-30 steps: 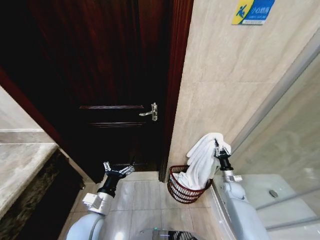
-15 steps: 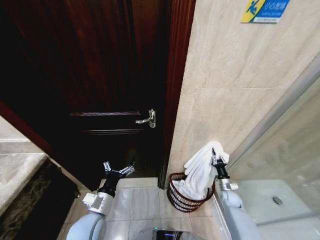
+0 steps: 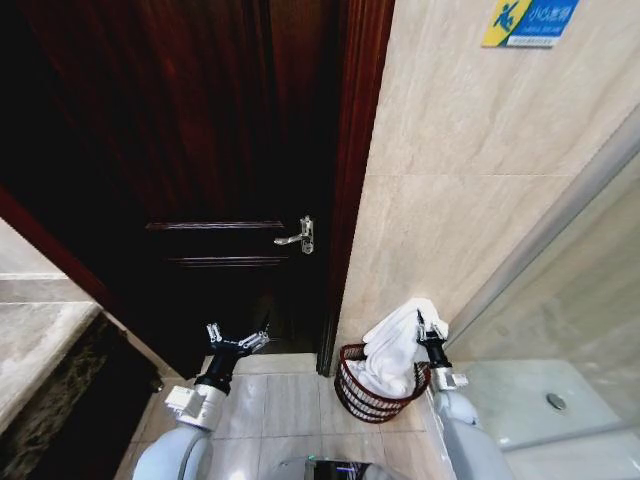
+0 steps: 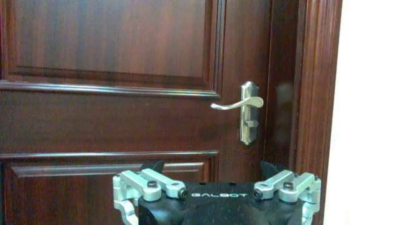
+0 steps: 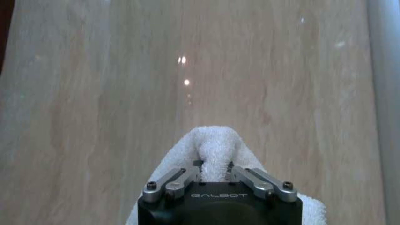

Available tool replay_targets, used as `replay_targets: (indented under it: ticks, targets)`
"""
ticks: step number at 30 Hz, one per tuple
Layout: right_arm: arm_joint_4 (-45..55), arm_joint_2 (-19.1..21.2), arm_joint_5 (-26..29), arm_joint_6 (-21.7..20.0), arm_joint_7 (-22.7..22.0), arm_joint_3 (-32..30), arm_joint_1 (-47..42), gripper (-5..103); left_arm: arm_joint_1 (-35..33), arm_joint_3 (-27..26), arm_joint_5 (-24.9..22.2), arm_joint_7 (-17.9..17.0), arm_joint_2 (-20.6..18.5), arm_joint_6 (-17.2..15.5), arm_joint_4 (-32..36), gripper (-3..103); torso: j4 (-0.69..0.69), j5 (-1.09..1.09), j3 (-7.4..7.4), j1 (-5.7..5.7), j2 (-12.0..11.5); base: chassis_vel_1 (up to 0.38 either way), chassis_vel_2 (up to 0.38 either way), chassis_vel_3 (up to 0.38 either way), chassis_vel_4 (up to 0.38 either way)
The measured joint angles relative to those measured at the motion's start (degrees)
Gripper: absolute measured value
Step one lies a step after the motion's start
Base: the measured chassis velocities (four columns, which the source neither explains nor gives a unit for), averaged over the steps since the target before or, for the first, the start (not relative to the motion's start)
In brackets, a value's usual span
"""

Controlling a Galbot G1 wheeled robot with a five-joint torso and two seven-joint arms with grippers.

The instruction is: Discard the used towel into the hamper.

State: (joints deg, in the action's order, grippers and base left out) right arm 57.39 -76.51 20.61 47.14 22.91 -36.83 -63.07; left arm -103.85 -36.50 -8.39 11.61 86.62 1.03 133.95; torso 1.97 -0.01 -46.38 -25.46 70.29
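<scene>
Right end effector [image 3: 431,327] clenching towel [image 3: 392,352] fold above hamper [image 3: 372,394]; lower bulk sitting in hamper beside wall. Judgement: centre over rim before releasing. Left end effector [image 3: 236,342] released, idling near door [image 3: 220,160].

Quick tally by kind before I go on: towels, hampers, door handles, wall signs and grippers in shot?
Towel, white, pinched by the right gripper, hanging into the hamper: 1
Hamper: 1
Door handle: 1
Wall sign: 1
Grippers, the right plus the left gripper, open, by the door: 2
Total: 6
</scene>
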Motion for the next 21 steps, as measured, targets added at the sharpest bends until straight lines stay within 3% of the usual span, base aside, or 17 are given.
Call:
replay_targets:
  ticks: [21]
  targets:
    - [-14.29,-4.13,-4.37,-0.02,2.03,0.61,4.21,10,0.0,0.0,0.0,0.0,0.0,0.0,0.0,100,0.01,0.01,-0.01,0.0,0.0,0.0,0.0,0.0,0.0]
